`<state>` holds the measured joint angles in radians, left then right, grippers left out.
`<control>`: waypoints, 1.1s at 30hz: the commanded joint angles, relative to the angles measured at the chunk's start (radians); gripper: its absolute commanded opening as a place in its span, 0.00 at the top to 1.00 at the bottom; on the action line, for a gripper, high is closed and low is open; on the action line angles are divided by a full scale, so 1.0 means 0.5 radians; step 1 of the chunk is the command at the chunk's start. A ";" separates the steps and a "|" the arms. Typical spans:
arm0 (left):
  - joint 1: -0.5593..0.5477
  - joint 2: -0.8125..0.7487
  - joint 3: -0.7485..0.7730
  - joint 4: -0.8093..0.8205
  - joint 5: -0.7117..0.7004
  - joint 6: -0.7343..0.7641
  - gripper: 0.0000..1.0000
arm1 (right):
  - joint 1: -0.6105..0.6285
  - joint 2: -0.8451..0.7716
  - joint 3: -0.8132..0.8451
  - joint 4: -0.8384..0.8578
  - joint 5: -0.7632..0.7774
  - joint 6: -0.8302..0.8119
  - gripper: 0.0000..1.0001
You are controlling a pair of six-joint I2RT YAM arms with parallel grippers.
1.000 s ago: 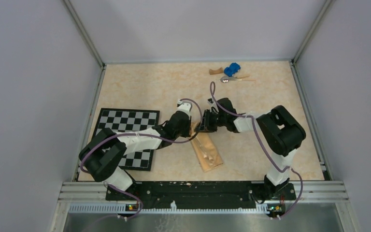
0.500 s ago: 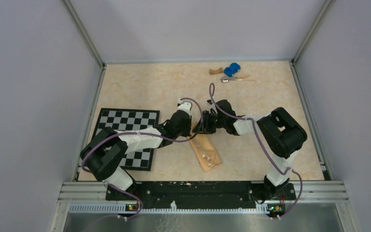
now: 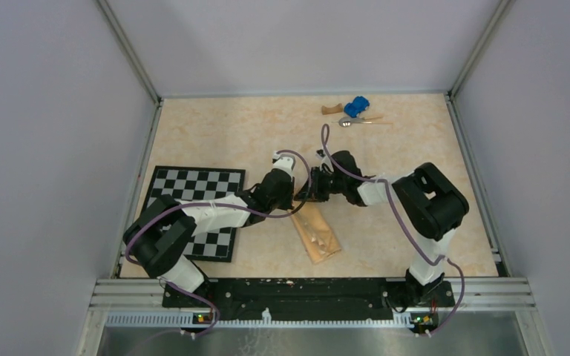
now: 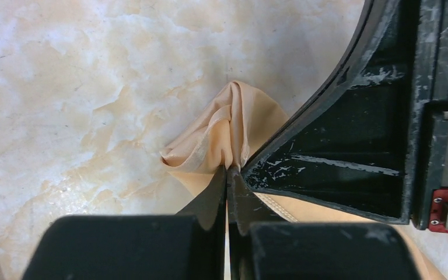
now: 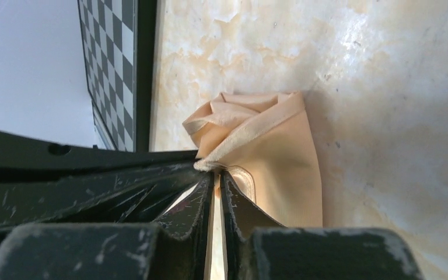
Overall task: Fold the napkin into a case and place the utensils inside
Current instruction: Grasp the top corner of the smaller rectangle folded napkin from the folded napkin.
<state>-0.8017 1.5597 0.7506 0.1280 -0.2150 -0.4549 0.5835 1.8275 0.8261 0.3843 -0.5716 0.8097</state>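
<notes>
At the middle of the table (image 3: 230,133), we saw both arms bent inward, their pincers tip to tip over the far end of the napkin (image 3: 319,237). The left pincer (image 4: 227,175) had its two black fingers pressed fully together, pinching that end of the peach-orange cloth (image 4: 233,122), which rose in a bunched, creased peak just beyond the tips. The right pincer (image 5: 213,172) was nearly as tight, with only a thin slit between its fingers. The stitched hem of the cloth (image 5: 280,169) sat at those tips, so we read it as nipping the same end from the opposite side.

From above, the napkin lay folded into a long narrow strip. Its long axis ran from the pinched far end toward the near edge of the table, leaning a little to the right, and the near end lay flat and free. A checkerboard mat (image 3: 200,182) lay to the left under the left arm. Well apart, at the far right of the table, a shiny spoon (image 3: 352,121) lay just beside a blue toy car (image 3: 356,106) and a small wooden block (image 3: 331,110).
</notes>
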 commanded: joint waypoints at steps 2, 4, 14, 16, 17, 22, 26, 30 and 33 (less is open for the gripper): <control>-0.008 -0.031 0.039 0.097 0.089 -0.029 1.00 | 0.074 0.170 0.152 0.314 -0.009 0.181 0.93; -0.008 -0.011 0.052 0.112 0.100 -0.049 1.00 | 0.126 0.280 0.217 0.261 0.089 0.197 0.92; 0.037 -0.026 0.079 0.005 0.121 -0.182 0.88 | 0.085 0.161 0.174 0.085 0.080 0.056 0.78; 0.069 -0.064 0.076 -0.045 0.157 -0.201 0.77 | 0.059 0.116 0.137 0.070 0.072 0.039 0.75; 0.078 -0.102 0.067 -0.073 0.169 -0.210 0.71 | 0.049 0.096 0.117 0.068 0.061 0.033 0.75; 0.184 -0.358 -0.067 -0.156 0.283 -0.261 0.47 | -0.017 -0.043 0.012 0.042 -0.007 0.006 0.74; 0.369 -0.476 -0.205 -0.174 0.526 -0.378 0.47 | -0.071 -0.149 -0.020 -0.061 -0.005 -0.069 0.75; 0.471 -0.390 -0.273 -0.108 0.725 -0.452 0.52 | -0.100 -0.133 0.037 -0.131 0.007 -0.135 0.82; 0.482 -0.304 -0.284 0.002 0.815 -0.498 0.53 | -0.101 -0.041 0.122 -0.136 -0.015 -0.157 0.88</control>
<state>-0.5644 1.3605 0.6243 0.0525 0.0708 -0.6537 0.5392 1.7893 0.8234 0.3305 -0.5659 0.7792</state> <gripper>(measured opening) 0.476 0.155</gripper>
